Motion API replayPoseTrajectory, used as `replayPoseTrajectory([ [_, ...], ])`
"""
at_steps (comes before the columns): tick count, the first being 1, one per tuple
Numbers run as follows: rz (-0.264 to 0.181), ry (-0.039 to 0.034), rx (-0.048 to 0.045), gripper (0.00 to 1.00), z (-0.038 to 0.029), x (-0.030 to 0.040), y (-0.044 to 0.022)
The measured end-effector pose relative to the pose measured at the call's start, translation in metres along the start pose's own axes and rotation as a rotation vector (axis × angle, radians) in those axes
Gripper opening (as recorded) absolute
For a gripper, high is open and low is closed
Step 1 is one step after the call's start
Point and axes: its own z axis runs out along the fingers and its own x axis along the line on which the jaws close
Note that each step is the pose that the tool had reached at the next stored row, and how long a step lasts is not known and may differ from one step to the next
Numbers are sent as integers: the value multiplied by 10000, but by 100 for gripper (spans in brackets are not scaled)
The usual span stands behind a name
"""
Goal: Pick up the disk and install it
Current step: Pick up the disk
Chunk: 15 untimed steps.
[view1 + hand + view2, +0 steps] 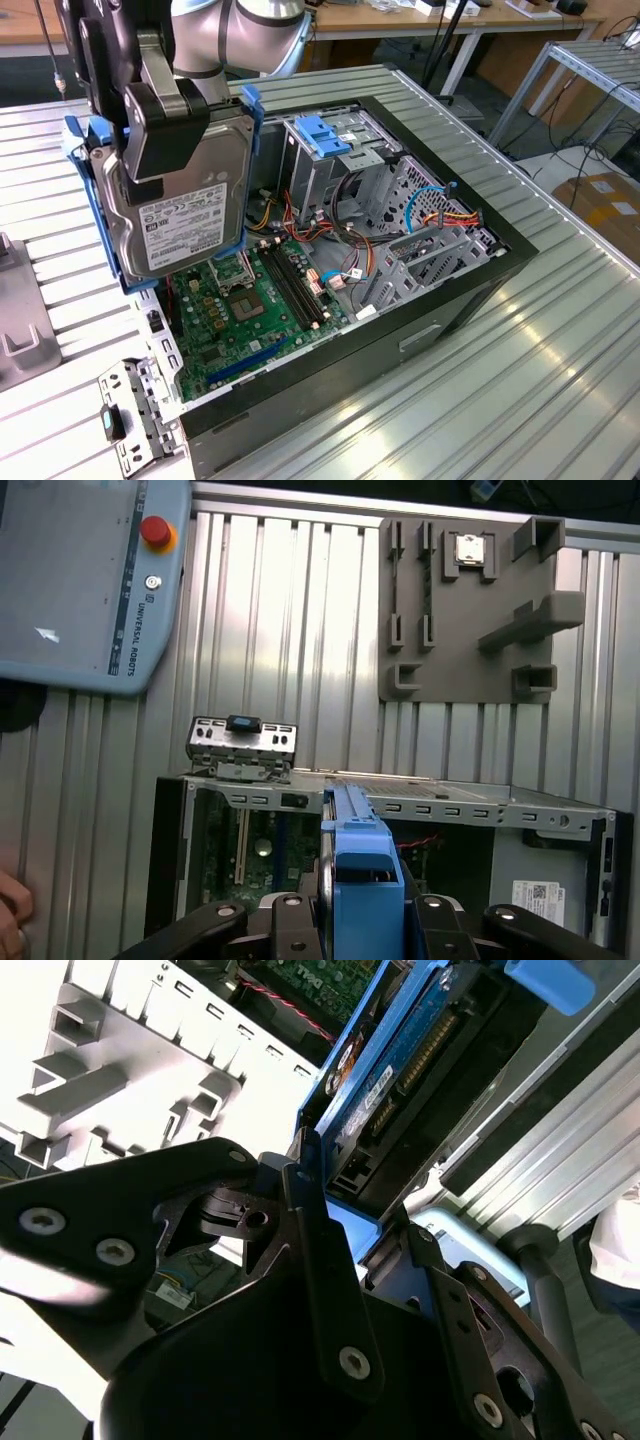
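Note:
The disk, a grey metal hard drive in a light-blue carrier, hangs on edge above the open computer case, over the motherboard at the exterior view's left. My gripper is shut on it from above, one black finger pressing its labelled face. The second wrist view looks along the disk with my gripper clamped on the carrier. In the first wrist view the blue carrier edge stands between the fingers. A drive cage with a bright-blue latch sits at the case's far side.
A small metal bracket lies on the ribbed table beside the case. A grey fixture plate and a teach pendant rest on the table beyond the case. A person's hand is at the edge. Loose cables run inside.

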Motion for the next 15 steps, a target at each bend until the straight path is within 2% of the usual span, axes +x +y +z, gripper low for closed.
replayPoseTrajectory([
  [5,0,-1,0,37,1,54,-20],
  [15,0,0,0,37,0,84,-101],
])
